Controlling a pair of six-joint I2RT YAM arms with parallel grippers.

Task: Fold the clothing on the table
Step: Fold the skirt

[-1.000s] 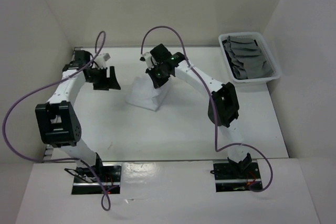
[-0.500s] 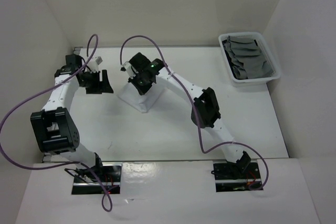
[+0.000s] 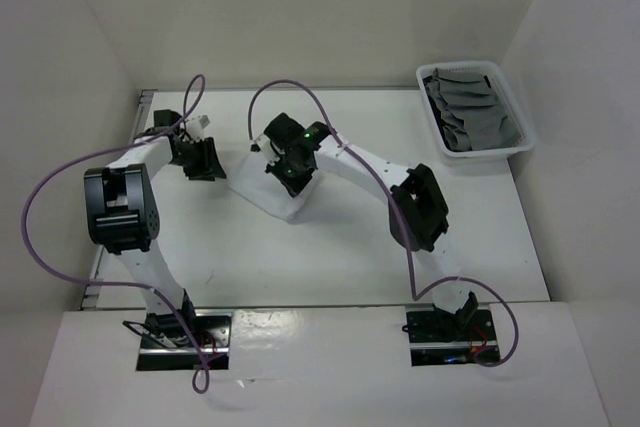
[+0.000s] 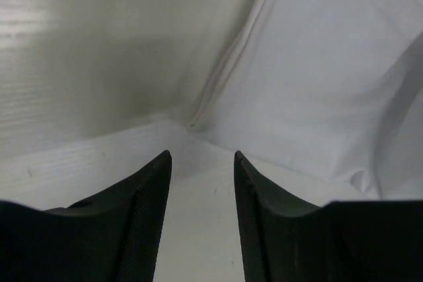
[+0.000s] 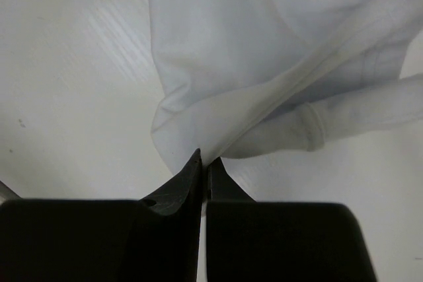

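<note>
The left gripper (image 3: pixel 203 159) hovers at the far left of the table (image 3: pixel 330 247), jaws apart and empty, just beside the white garment (image 3: pixel 272 192). Mid-table, the right gripper (image 3: pixel 293 169) is pinched tight on the garment's edge. A white basket (image 3: pixel 490 153) of grey cloths (image 3: pixel 470 112) sits far right.

One white garment (image 3: pixel 268 187), one bench (image 3: pixel 330 257), one white basket (image 3: pixel 523 139), grey cloths (image 3: pixel 470 112) inside too bunched to count, two grippers: left gripper (image 4: pixel 203 161), right gripper (image 5: pixel 204 162).
</note>
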